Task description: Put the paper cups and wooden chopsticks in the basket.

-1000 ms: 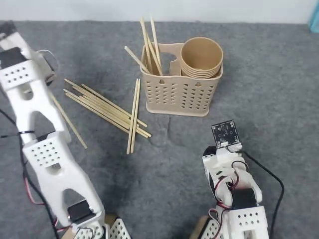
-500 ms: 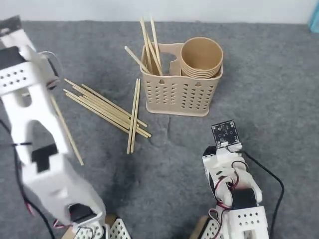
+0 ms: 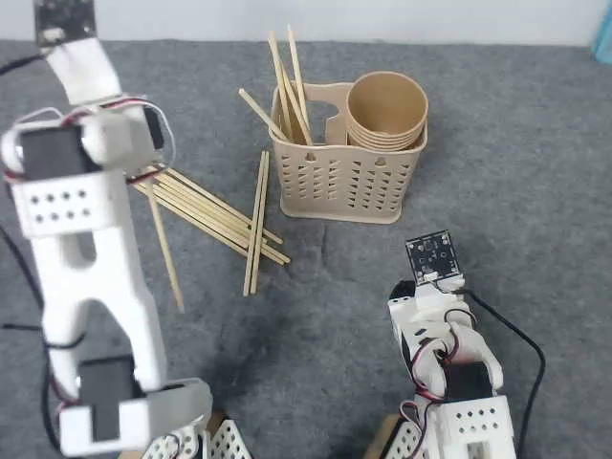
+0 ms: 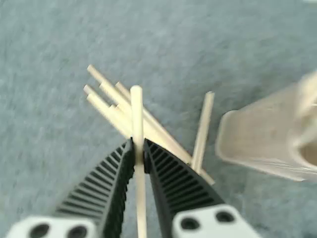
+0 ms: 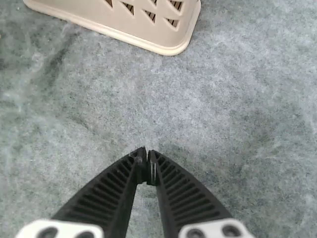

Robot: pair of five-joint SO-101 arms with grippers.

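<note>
I read left gripper pinching single chopstick between ribbed fingers, stick's free end over loose chopsticks. Those lie fanned on grey carpet, just beside basket. Paper cups sit nested in one basket compartment. Upright chopsticks lean in other compartment. I see right gripper pressed together, gripping nothing, low over carpet near basket corner.
</note>
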